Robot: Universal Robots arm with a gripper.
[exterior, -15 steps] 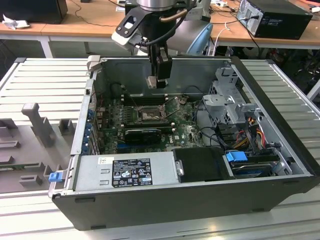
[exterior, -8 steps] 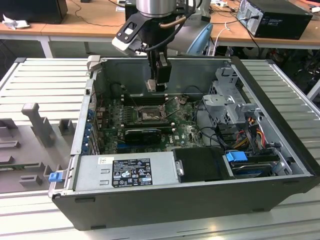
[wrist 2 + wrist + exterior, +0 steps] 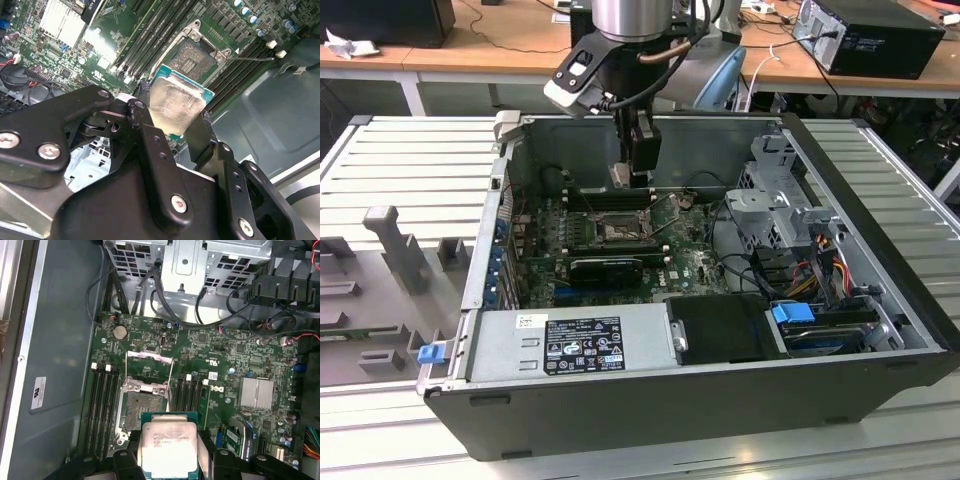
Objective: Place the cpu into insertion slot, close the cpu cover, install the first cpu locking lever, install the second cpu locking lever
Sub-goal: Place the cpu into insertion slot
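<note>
One open grey metal computer case point(image 3: 650, 400) lay on its side on a slatted bench, with the green circuit board point(image 3: 692, 262) flat on its floor. The black two-finger gripper point(image 3: 638, 160) hung inside the case above the board. In the first wrist view the square, silver-rimmed insertion slot point(image 3: 141, 407) stood empty, and the thin grey metal cpu cover point(image 3: 150, 356) stood raised clear of it. The small, square, silver-faced cpu point(image 3: 167, 447) was clamped by two opposite edges between the part-closed jaws. It sat above the board, to one side of the slot and not seated. Recommended practice for the placing step: centre the cpu over the slot, match its orientation, keep it parallel to the board, and apply no side force.
</note>
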